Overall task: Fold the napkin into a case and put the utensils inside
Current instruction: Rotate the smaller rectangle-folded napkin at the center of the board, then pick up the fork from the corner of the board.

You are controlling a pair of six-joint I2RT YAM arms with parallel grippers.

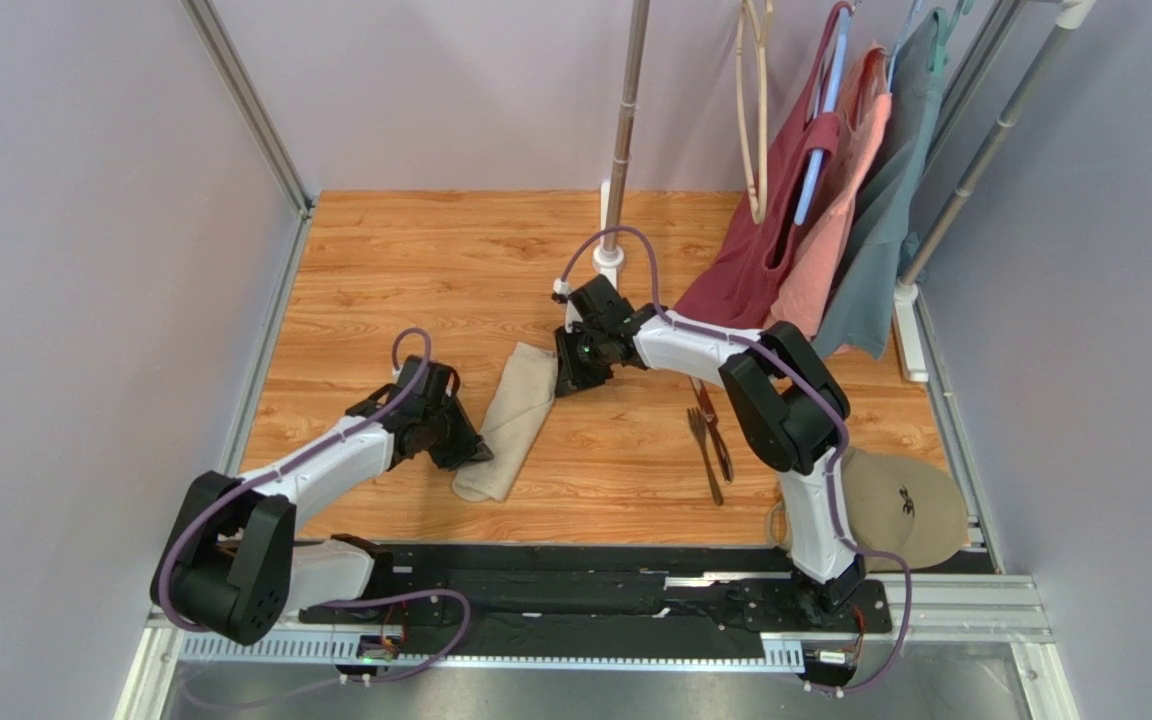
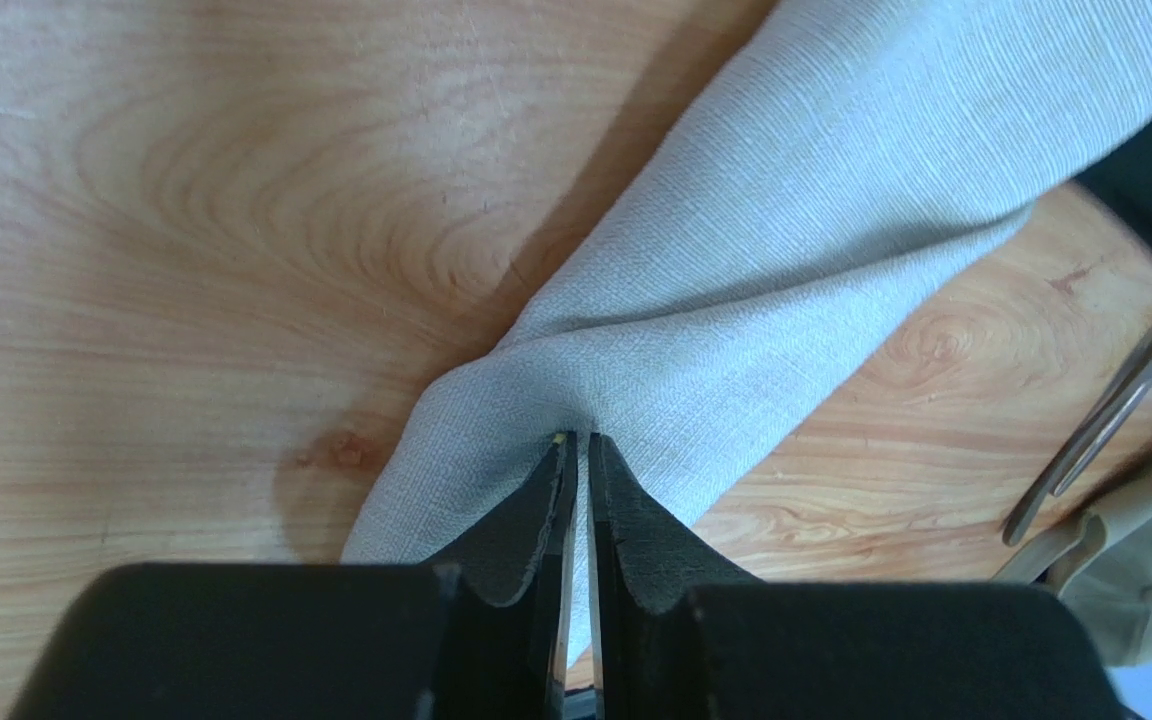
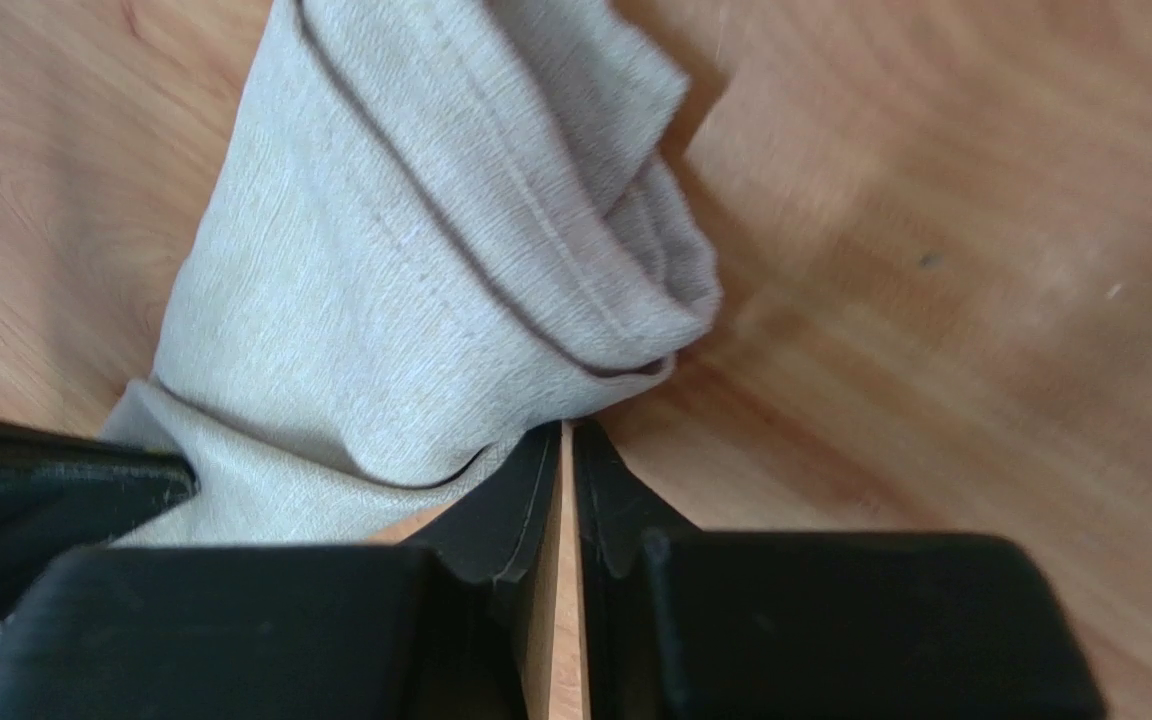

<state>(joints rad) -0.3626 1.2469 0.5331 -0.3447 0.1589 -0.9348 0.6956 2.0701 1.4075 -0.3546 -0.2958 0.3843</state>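
The beige-tan napkin [image 1: 512, 420] lies folded into a narrow oblong strip on the wooden table [image 1: 432, 270], slanting from far right to near left. My left gripper [image 1: 470, 446] is at its near end. In the left wrist view that gripper [image 2: 575, 438] is shut on a puckered ridge of the napkin [image 2: 778, 255]. My right gripper [image 1: 564, 375] is at the far end. Its tips [image 3: 567, 431] are pinched on the hem of the rolled napkin [image 3: 432, 255]. The dark brown utensils [image 1: 710, 435] lie on the table to the right, apart from the cloth.
A round tan cap [image 1: 905, 507] sits at the near right corner. Maroon, salmon and grey-teal garments [image 1: 823, 225] hang from a rack at the back right. A vertical pole [image 1: 624, 135] stands at the back centre. Grey walls close in both sides.
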